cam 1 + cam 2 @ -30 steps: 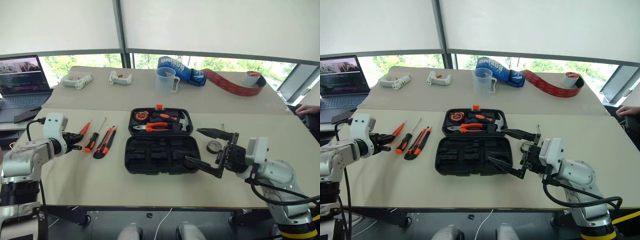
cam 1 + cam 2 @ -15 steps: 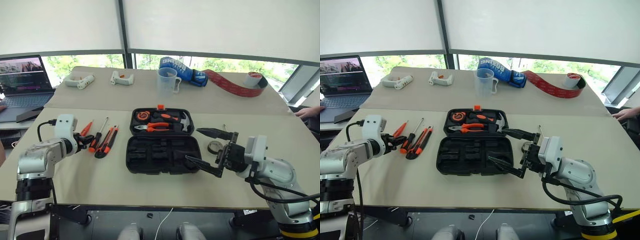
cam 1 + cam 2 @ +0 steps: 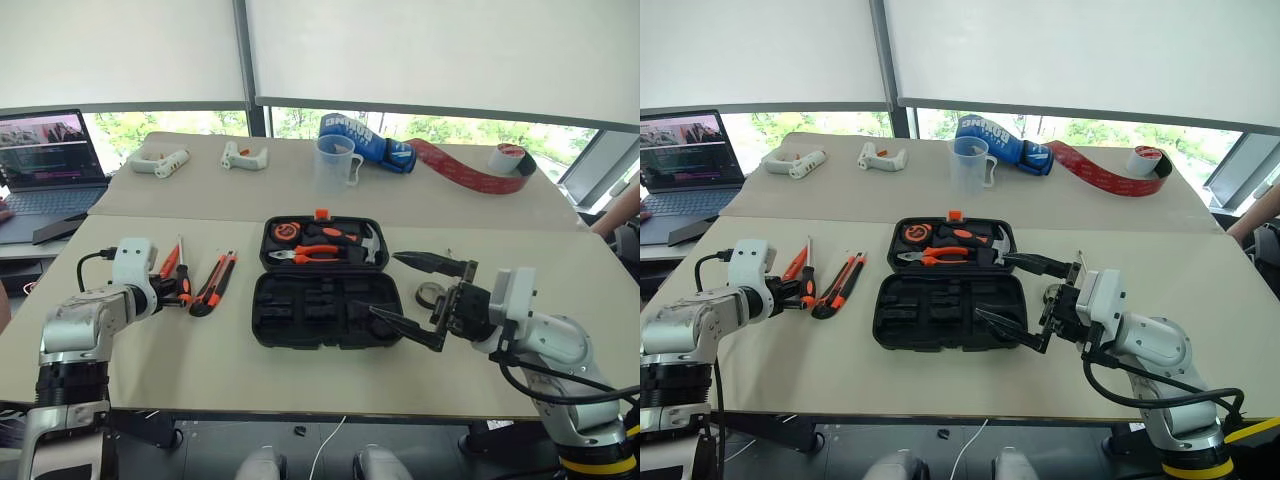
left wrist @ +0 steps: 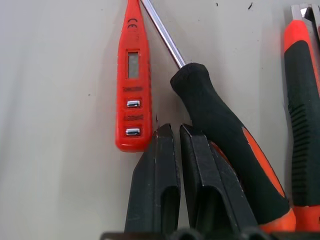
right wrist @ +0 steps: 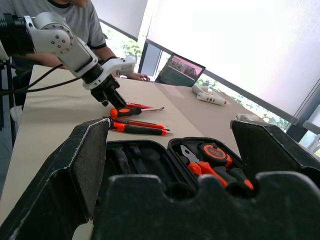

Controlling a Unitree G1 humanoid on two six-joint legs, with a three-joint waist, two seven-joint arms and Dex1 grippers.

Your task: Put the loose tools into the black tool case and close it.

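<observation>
The black tool case (image 3: 322, 310) lies open at mid-table. Its far half holds pliers, a tape measure and a hammer; its near half has bare recesses. Left of it lie a small orange screwdriver (image 4: 132, 80), an orange-and-black screwdriver (image 4: 225, 135) and a utility knife (image 3: 213, 283). My left gripper (image 4: 177, 127) is shut, its tips on the table between the small orange screwdriver and the black handle, with nothing seen between them. My right gripper (image 3: 385, 285) hangs open over the case's right end. A small black tape roll (image 3: 430, 293) lies right of the case.
A laptop (image 3: 40, 160) stands at the far left. Two white handles (image 3: 157, 162), a clear jug (image 3: 333, 160), a blue object (image 3: 360, 138) and a big red tape (image 3: 470, 165) line the far table. A person (image 5: 60, 12) stands behind my left arm.
My left gripper has shut and sunk slightly beside the orange-and-black screwdriver, which has swung so its shaft points straight away. The right arm has stayed still.
</observation>
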